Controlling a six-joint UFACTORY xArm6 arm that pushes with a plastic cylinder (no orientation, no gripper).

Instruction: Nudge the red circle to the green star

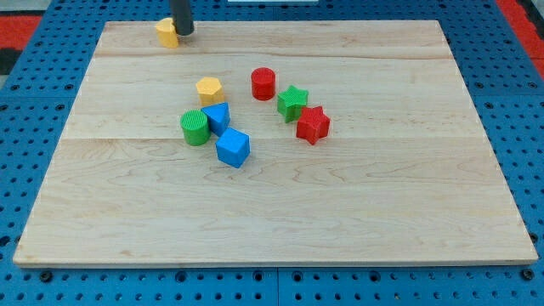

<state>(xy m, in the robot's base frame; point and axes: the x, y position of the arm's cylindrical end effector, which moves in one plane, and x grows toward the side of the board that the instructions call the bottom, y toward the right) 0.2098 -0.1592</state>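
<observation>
The red circle [263,83] stands on the wooden board a little above the middle. The green star [291,103] lies just to its lower right, with a narrow gap between them. A red star [313,125] touches the green star on its lower right. My tip [183,33] is at the board's top left, right beside a small yellow block [167,33], far from the red circle.
A yellow hexagon [209,89], a green cylinder [195,127], a blue triangle [218,116] and a blue cube [232,148] cluster left of the red circle. The wooden board [382,204] lies on a blue perforated table.
</observation>
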